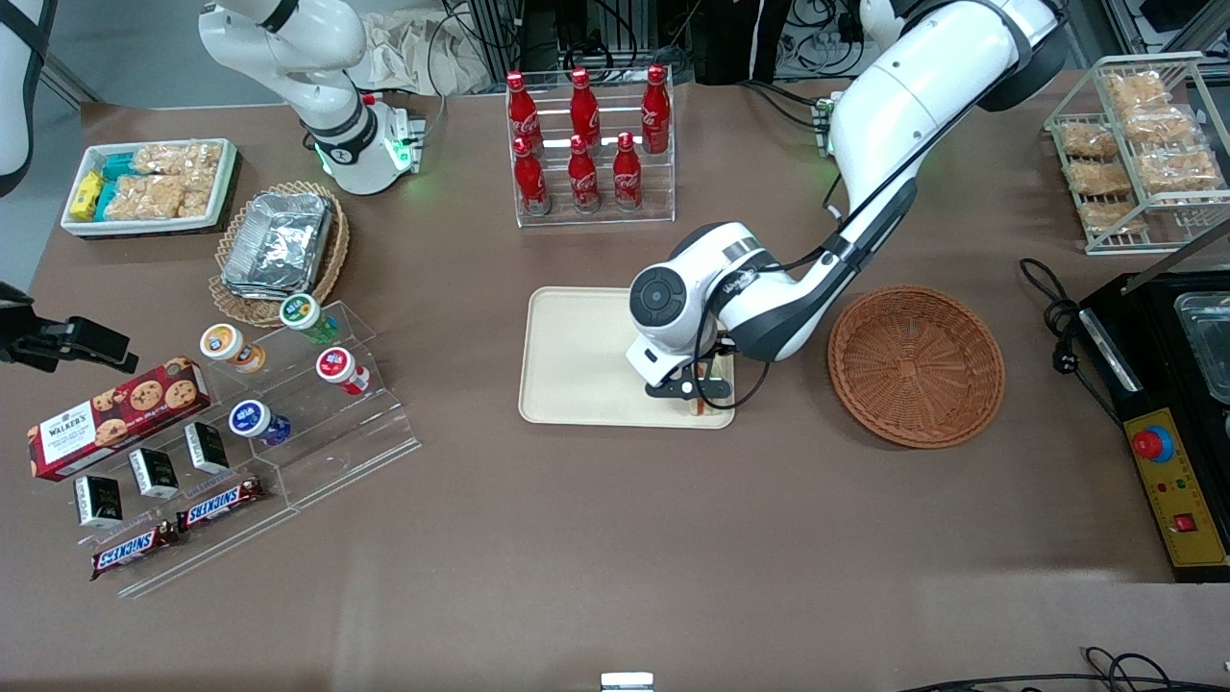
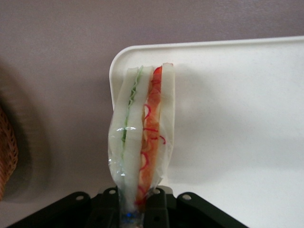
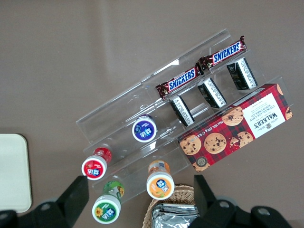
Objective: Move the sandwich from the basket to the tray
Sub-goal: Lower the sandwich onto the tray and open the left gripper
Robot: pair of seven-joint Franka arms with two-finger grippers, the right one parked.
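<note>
My left gripper (image 1: 699,392) is shut on the sandwich (image 1: 708,402), a wedge in clear film with green and orange-red filling on its cut edge. In the left wrist view the sandwich (image 2: 142,128) stands on edge, pinched between the black fingers (image 2: 110,202) of the gripper (image 2: 134,195). It is over the corner of the cream tray (image 1: 577,356) that is nearest the front camera and the basket. The tray also shows in the left wrist view (image 2: 237,118). The reddish-brown wicker basket (image 1: 916,365) sits empty beside the tray, toward the working arm's end; its rim shows in the wrist view (image 2: 7,152).
A clear rack of red cola bottles (image 1: 588,144) stands farther from the camera than the tray. An acrylic stand with cups (image 1: 288,384), a tan basket of foil trays (image 1: 279,245) and a white snack bin (image 1: 149,187) lie toward the parked arm's end. A black appliance (image 1: 1168,413) and a wire snack rack (image 1: 1139,144) are past the basket.
</note>
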